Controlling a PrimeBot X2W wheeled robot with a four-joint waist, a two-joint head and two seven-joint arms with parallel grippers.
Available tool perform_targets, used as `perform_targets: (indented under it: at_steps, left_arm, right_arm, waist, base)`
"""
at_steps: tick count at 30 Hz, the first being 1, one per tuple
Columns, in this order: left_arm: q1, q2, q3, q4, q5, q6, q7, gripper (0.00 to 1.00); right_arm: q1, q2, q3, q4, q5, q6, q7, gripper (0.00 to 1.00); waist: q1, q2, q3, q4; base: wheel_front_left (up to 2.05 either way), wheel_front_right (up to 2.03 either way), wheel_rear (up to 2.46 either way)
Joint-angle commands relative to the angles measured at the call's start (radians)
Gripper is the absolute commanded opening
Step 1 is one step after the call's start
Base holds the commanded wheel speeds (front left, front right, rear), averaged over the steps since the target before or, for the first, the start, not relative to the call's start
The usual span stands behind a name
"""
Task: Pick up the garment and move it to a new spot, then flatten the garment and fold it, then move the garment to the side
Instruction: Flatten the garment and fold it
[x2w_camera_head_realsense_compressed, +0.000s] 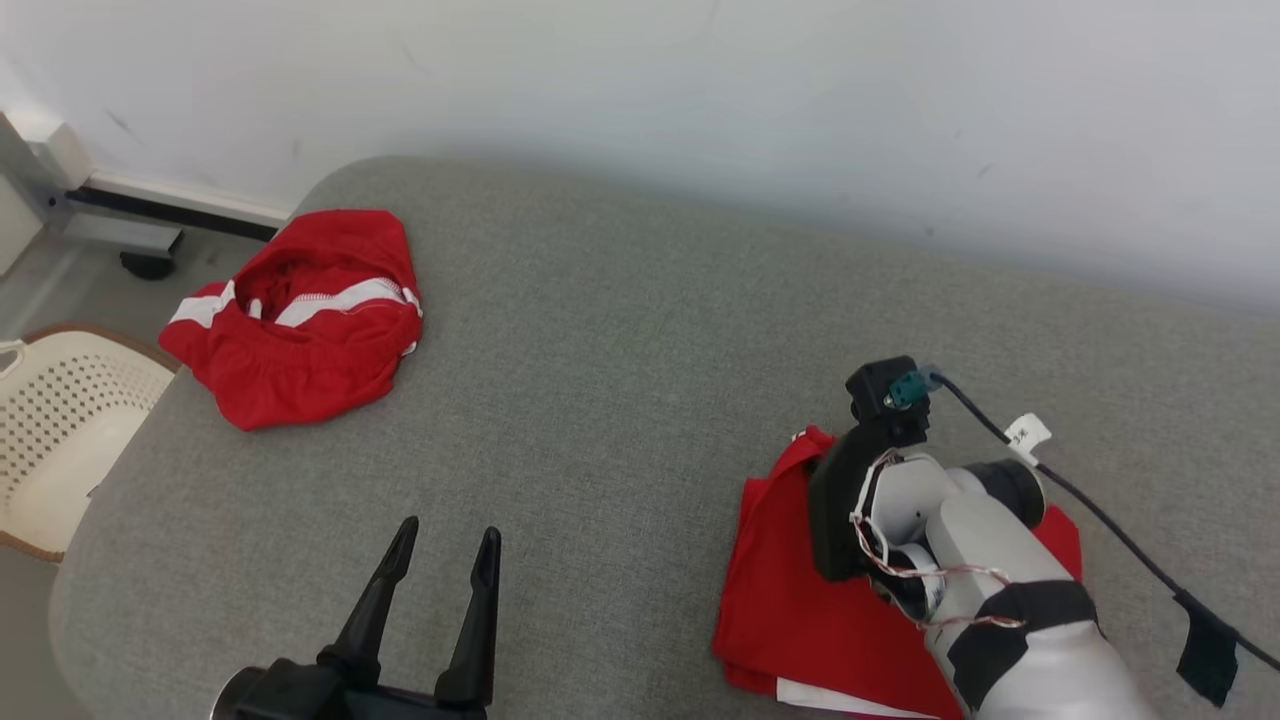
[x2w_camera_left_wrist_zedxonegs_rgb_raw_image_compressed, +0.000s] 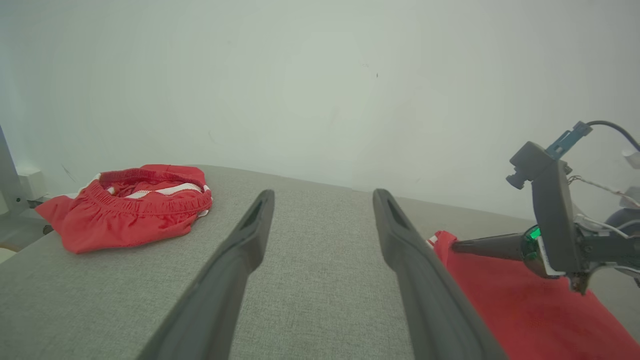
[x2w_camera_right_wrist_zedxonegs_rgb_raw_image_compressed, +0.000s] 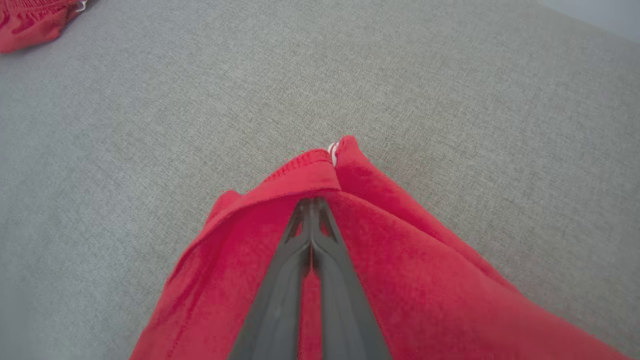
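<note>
Grey, coarse-woven upholstery (x2w_camera_head_realsense_compressed: 620, 380) carries the folded garment (x2w_camera_head_realsense_compressed: 790, 600) at lower right: smooth red cloth, flat and squarish, with a stitched hem. The right gripper (x2w_camera_right_wrist_zedxonegs_rgb_raw_image_compressed: 311, 202) rests on it, fingers pressed together and tips at the turned-over hem; whether any cloth is pinched I cannot tell. The left gripper (x2w_camera_head_realsense_compressed: 445, 545), lower centre-left, is spread wide and holds nothing. Crumpled red shorts (x2w_camera_head_realsense_compressed: 300, 320) with white stripes lie at upper left.

Left claw (x2w_camera_head_realsense_compressed: 449, 527) stands open while folded red garment (x2w_camera_head_realsense_compressed: 790, 590) lies under right arm (x2w_camera_head_realsense_compressed: 1000, 545).
</note>
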Motion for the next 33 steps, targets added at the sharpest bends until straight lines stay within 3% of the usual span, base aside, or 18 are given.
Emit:
perform_targets:
  at_steps: [1,20,33]
  left_arm:
    - [-0.018,-0.003,-0.005,-0.002,-0.009,-0.001,-0.003,1.0]
    - [-0.052,-0.026,-0.02,0.017,-0.024,-0.001,-0.003,1.0]
    - [-0.032,-0.028,0.005,0.033,-0.016,-0.001,-0.003,1.0]
  right_arm:
    - [-0.035,0.0,-0.009,0.02,-0.018,0.002,-0.008,0.0]
    - [-0.21,0.0,-0.072,0.171,-0.064,0.002,0.024,0.0]
    - [-0.29,0.0,0.016,0.187,0.013,0.002,0.246,0.0]
  waist:
    - [-0.0001,-0.0001,0.03,0.02]
    - [-0.0001,-0.0001,0.094,0.081]
    - [-0.0001,-0.0001,0.056,0.073]
  base:
    - [0.0,0.0,0.0]
    - [0.0,0.0,0.0]
    - [0.0,0.0,0.0]
